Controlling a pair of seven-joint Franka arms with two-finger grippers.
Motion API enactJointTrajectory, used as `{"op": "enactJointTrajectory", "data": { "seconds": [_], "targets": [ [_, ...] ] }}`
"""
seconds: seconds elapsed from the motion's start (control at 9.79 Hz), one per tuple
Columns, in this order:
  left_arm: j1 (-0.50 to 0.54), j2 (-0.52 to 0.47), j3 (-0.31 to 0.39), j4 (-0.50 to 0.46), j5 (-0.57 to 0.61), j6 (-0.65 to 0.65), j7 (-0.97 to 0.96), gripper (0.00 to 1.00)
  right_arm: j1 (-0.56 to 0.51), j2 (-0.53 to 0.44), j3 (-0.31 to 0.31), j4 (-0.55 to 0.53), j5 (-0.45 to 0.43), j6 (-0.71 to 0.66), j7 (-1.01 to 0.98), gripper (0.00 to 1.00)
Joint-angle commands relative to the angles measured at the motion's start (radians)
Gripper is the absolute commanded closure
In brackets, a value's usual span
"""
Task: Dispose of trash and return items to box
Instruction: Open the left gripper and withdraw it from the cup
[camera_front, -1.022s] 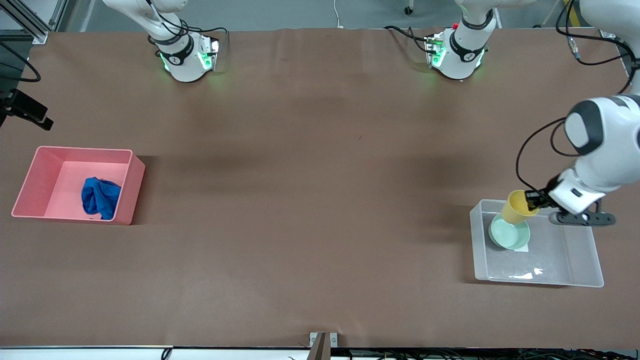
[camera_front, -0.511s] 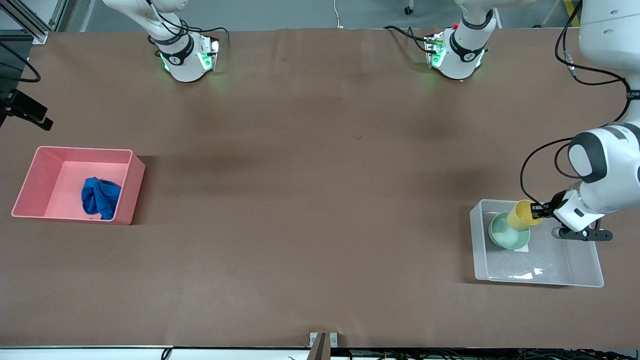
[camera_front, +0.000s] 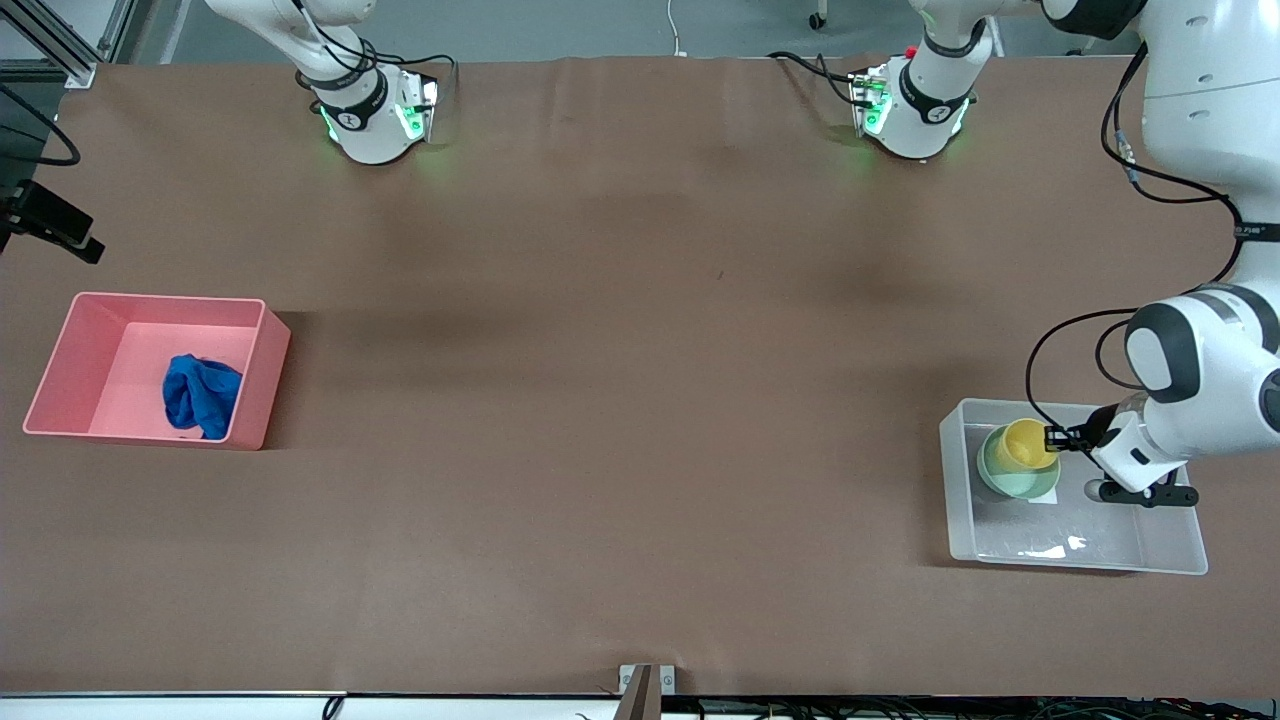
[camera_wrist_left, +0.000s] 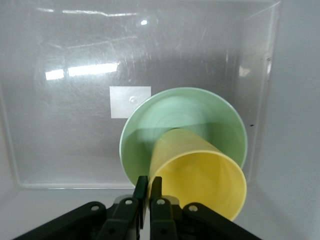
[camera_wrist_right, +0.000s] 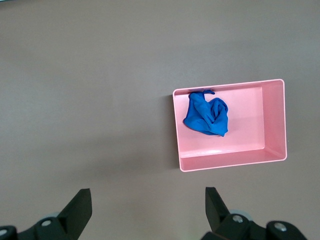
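Observation:
My left gripper (camera_front: 1050, 438) (camera_wrist_left: 149, 179) is shut on the rim of the yellow cup (camera_front: 1022, 445) (camera_wrist_left: 200, 170). The cup stands tilted in the mint-green bowl (camera_front: 1003, 478) (camera_wrist_left: 185, 110), which sits in the clear box (camera_front: 955, 500) (camera_wrist_left: 75, 125), beside its white sticker (camera_wrist_left: 130, 101). The blue cloth trash (camera_front: 200, 395) (camera_wrist_right: 206, 115) lies in the pink bin (camera_front: 60, 360) (camera_wrist_right: 230, 160) at the right arm's end of the table. My right gripper (camera_wrist_right: 147, 197) is open and empty, high over bare table near the pink bin; it is at the left edge of the front view.
The brown table (camera_front: 620, 400) stretches bare between the pink bin and the clear box. Both arm bases (camera_front: 375, 115) stand along the table's top edge. The box's part nearer the front camera holds nothing.
My left gripper has come down with the yellow cup, from above the box's rim into the green bowl. The cloth and pink bin have not moved.

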Motion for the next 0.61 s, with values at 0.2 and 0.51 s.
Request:
{"op": "enactJointTrajectory", "data": {
  "seconds": [0.2, 0.51],
  "targets": [
    [-0.004, -0.031, 0.010, 0.054, -0.016, -0.027, 0.000, 0.00, -0.008, 0.002, 0.006, 0.009, 0.006, -0.002, -0.009, 0.00],
    [-0.005, -0.240, -0.034, 0.002, -0.001, -0.121, -0.034, 0.00, -0.008, 0.002, 0.006, 0.009, 0.006, -0.003, -0.009, 0.00]
  ]
}}
